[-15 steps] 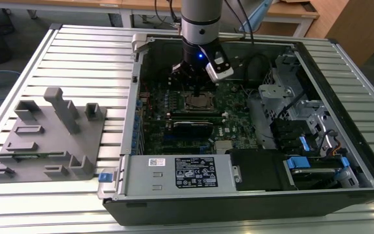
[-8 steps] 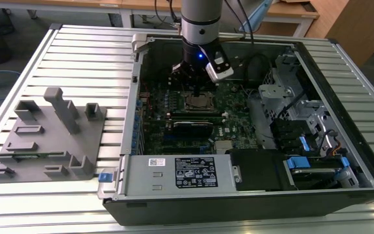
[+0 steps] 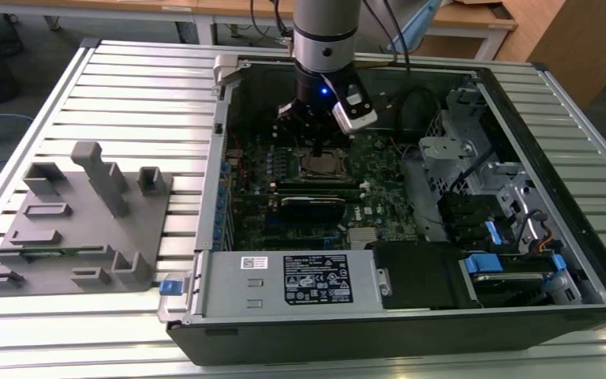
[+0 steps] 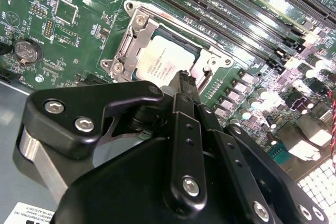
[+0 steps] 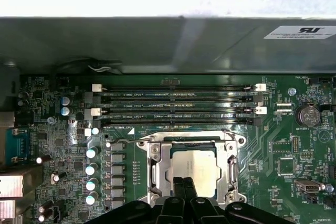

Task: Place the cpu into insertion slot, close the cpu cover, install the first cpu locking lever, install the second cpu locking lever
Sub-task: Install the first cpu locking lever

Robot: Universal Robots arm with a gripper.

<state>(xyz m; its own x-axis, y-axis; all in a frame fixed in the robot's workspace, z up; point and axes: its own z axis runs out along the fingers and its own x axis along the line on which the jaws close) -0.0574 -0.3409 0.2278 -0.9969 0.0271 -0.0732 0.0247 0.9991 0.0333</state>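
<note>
The cpu point(image 4: 164, 62), a silver-grey square chip, lies in the insertion slot point(image 4: 181, 40) on the green motherboard. The cpu cover point(image 5: 157, 169), a metal frame with a cut-out middle, lies flat around the chip point(image 5: 198, 165). My gripper point(image 4: 184, 80) hangs just over one edge of the chip, with its black fingers pressed together and nothing between them. In the exterior view the gripper point(image 3: 317, 148) reaches down into the open computer case right above the cpu point(image 3: 320, 164). I cannot make out how the locking levers stand.
Long black memory slots point(image 5: 178, 103) run beside the socket. A black card point(image 3: 314, 207) sits in front of it, with the power supply point(image 3: 303, 280) nearer still. Drive cages and cables point(image 3: 492, 205) crowd the exterior view's right. A grey fixture point(image 3: 82, 221) stands on the slatted table.
</note>
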